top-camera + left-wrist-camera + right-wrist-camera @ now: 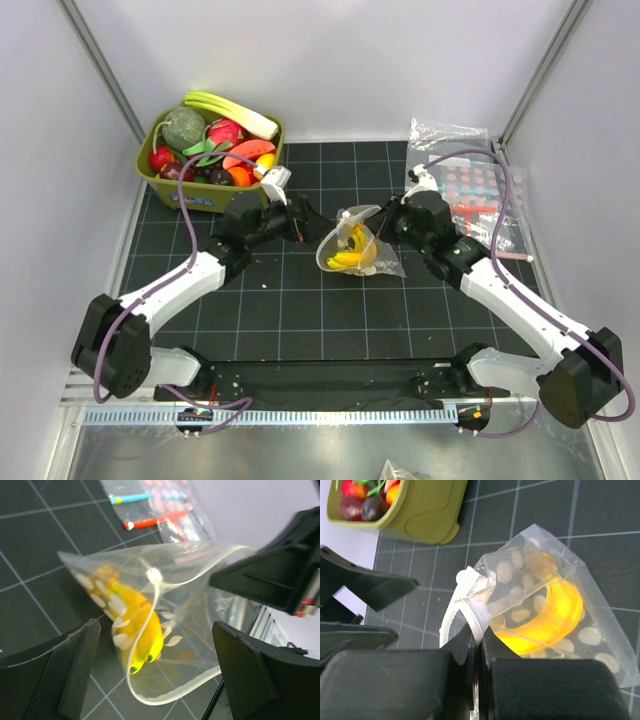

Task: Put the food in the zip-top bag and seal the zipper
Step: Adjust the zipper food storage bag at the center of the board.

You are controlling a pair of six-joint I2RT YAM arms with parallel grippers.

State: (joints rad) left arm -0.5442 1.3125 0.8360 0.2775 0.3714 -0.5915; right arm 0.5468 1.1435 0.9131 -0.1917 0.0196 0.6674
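Bag (535,550), one, holding yellow bananas (560,615), is clenched by right pincer (477,645); left pincer (157,647) stands released.

Right gripper (477,645) clamped on the mouth edge of the zip-top bag (560,562).

The jaws are pressed together on the pale zipper (456,616) strip, beside its white tab. The clear, cream-dotted bag extends up and right over the black grid mat (545,510) and contains yellow bananas (562,612). The left gripper (402,610) stands at left, jaws apart. The green bin (430,510), upper left, holds more food (362,502).
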